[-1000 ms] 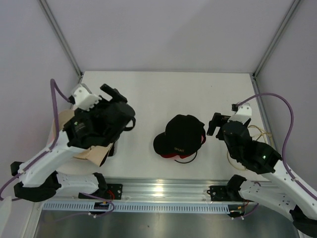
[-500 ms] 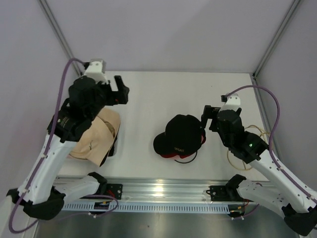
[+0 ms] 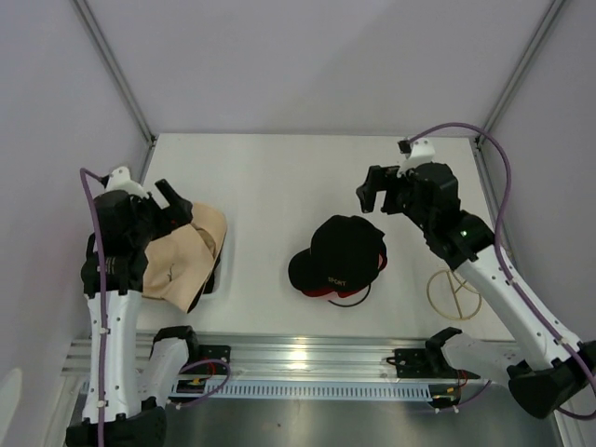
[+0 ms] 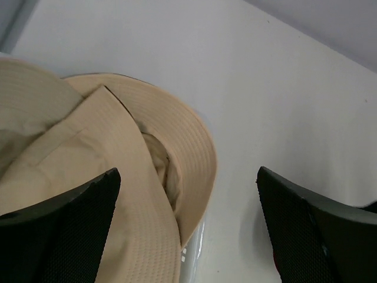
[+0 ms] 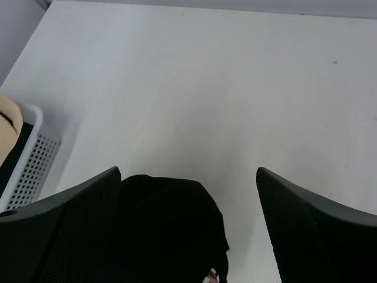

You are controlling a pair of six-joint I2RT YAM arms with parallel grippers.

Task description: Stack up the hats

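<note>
A wide beige hat lies crumpled at the table's left edge, its brim draped over a white basket. Something dark shows under it inside the basket; I cannot tell what it is. My left gripper hangs open high above the hat's far edge, and the hat's brim fills the space below its jaws without touching them. My right gripper is open at the back right, raised above the table, holding nothing.
A black baseball cap with white lettering and red underneath lies mid-table, below the right gripper. The white mesh basket stands under the beige hat. A tan wire hoop lies at the front right.
The left arm has come down and swung back to the left, uncovering the beige hat. The right gripper has moved up and toward the back, away from the cap.
</note>
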